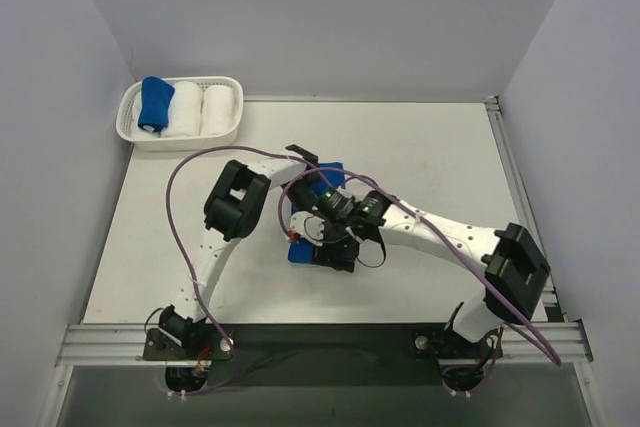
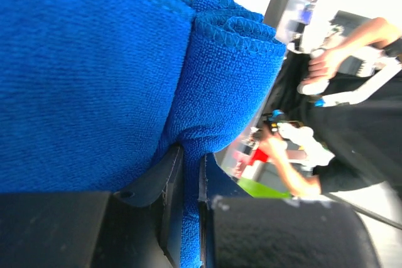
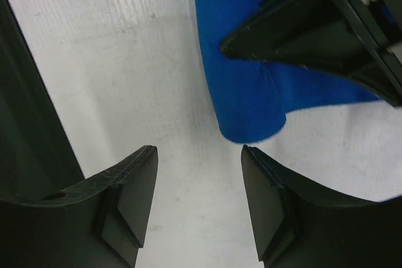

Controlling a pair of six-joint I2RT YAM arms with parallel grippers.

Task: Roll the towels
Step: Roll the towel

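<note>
Two royal-blue towels
The rolled towel, short and fat, sits in the basket at ten o'clock; the strip towel lies mid-table, its six-o'clock end curled

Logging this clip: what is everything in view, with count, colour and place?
towel: 1, royal blue, table centre, partly under both arms
blue roll: 1, royal blue, left end of the basket
white rolls: 2, white, side by side in the basket, right of the blue roll
basket: 1, white, far left corner of the table
table: 1, white, between pale walls
rail: 1, silver, near edge
cables: purple, looping along both arms; count unclear
left arm: 1, white and black; left fingers shut on the towel
right arm: 1, white and black; right fingers open, just short of the towel's end
</note>
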